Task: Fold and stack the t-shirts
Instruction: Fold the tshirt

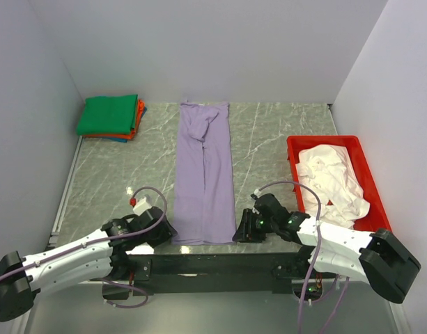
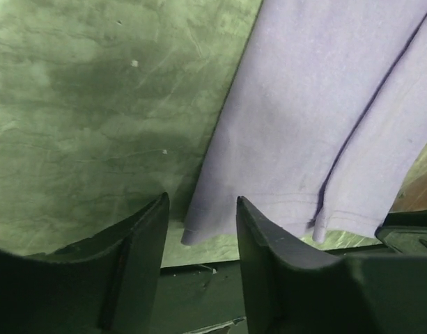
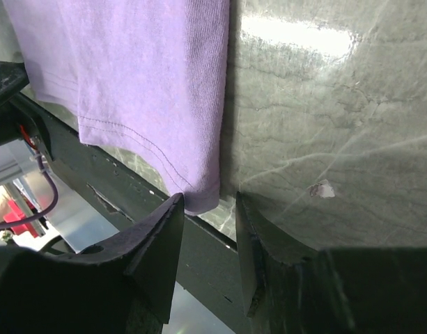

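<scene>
A lavender t-shirt (image 1: 204,174) lies folded into a long narrow strip down the middle of the table, hem at the near edge. My left gripper (image 1: 166,231) is open at its near left hem corner (image 2: 189,235), with the corner just ahead of the gap between the fingers. My right gripper (image 1: 242,228) is open at the near right hem corner (image 3: 203,198), nothing held. A folded stack with a green shirt (image 1: 109,113) on top of orange-red and blue ones sits at the far left. A crumpled pale pinkish-white shirt (image 1: 331,182) lies in the red tray (image 1: 370,174).
The red tray stands at the right side of the table. Grey walls close the table on the left, back and right. The table's near edge with a dark rail (image 3: 129,184) runs just below the hem.
</scene>
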You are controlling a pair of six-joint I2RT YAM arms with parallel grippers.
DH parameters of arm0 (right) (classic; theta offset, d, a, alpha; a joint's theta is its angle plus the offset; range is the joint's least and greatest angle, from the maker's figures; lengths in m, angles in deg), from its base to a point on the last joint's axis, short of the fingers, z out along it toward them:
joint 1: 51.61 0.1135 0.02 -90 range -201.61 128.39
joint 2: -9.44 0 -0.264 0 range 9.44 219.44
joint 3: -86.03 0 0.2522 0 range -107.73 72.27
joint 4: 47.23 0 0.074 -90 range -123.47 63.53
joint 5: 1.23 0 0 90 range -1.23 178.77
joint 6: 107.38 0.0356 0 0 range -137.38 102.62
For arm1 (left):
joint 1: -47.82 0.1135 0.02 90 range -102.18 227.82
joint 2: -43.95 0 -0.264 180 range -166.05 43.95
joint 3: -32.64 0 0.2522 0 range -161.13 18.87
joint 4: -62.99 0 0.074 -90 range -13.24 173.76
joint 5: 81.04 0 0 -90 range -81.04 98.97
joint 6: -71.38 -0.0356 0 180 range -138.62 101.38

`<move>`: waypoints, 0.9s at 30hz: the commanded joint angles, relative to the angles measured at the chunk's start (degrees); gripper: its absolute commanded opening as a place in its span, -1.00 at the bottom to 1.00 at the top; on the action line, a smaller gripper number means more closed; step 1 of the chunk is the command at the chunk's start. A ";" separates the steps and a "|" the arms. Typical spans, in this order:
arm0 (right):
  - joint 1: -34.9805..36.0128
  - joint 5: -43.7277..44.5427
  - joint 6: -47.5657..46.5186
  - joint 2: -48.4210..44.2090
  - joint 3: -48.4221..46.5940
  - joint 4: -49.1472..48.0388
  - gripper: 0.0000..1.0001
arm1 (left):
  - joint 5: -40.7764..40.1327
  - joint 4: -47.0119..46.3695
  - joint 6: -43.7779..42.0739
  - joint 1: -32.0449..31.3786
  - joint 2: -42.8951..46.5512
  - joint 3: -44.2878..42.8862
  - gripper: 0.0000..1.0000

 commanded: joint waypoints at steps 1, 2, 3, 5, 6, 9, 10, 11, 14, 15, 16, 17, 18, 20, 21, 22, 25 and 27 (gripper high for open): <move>-0.52 -0.05 -0.42 0.41 0.94 -0.83 -0.14 | 2.07 0.06 0.55 0.23 -1.44 1.01 -0.02; -0.43 -0.05 -0.41 0.58 1.03 -0.92 -0.15 | 2.60 -0.12 0.64 0.23 -1.35 1.19 -0.08; -0.52 -0.05 -0.33 0.59 1.11 -1.27 -0.16 | 2.86 -0.38 0.64 0.23 -1.18 1.72 -0.10; -0.52 -0.57 0.02 1.28 1.46 -1.97 -0.17 | 3.39 -1.34 0.72 0.23 -0.83 2.16 -0.17; -0.43 -0.84 0.20 1.64 1.64 -2.84 -0.17 | 3.91 -1.79 0.64 0.32 -0.74 2.68 -0.19; -0.43 -1.81 0.38 3.39 1.73 -4.51 -0.21 | 4.79 -3.02 0.55 0.32 -1.00 3.39 -0.28; -0.43 -2.07 0.55 3.83 1.82 -4.87 -0.22 | 4.89 -3.02 0.64 0.23 -1.18 3.48 -0.32; -0.52 -2.16 0.55 4.53 1.90 -5.22 -0.25 | 5.15 -3.11 0.55 0.23 -1.18 3.65 -0.37; -0.43 -2.86 0.73 5.85 2.26 -6.63 -0.36 | 5.68 -3.37 0.55 0.14 -0.74 4.09 -0.50; -0.43 -2.95 0.99 5.95 2.43 -7.07 -0.41 | 5.94 -3.55 0.46 0.14 -0.56 4.36 -0.53; -0.43 -3.12 1.08 6.03 2.52 -7.16 -0.47 | 6.20 -3.55 0.37 0.14 -0.21 4.44 -0.63; -0.43 -3.56 1.17 5.95 2.61 -7.07 -0.59 | 6.47 -3.64 0.20 0.14 -0.04 4.45 -0.68; -0.43 -3.65 1.17 5.77 2.70 -7.07 -0.66 | 6.64 -3.72 0.02 0.05 0.14 4.36 -0.73; -0.43 -3.65 0.99 4.63 2.70 -6.90 -0.93 | 7.00 -3.29 -0.24 -0.03 0.67 4.27 -0.91; -0.43 -3.48 0.82 4.11 2.61 -6.37 -0.99 | 7.00 -3.20 -0.50 -0.30 0.93 4.18 -0.99; -0.43 -3.30 0.82 2.80 2.70 -5.93 -1.00 | 7.17 -2.94 -0.77 -0.65 1.54 4.18 -0.99; -0.26 -3.13 0.64 0.24 3.05 -3.73 -1.00 | 7.26 -2.50 -0.60 -1.78 3.38 4.18 -0.99; 0.35 -2.34 0.55 -3.01 2.96 -1.01 -1.00 | 7.09 -2.32 -0.42 -2.93 4.44 3.92 -0.99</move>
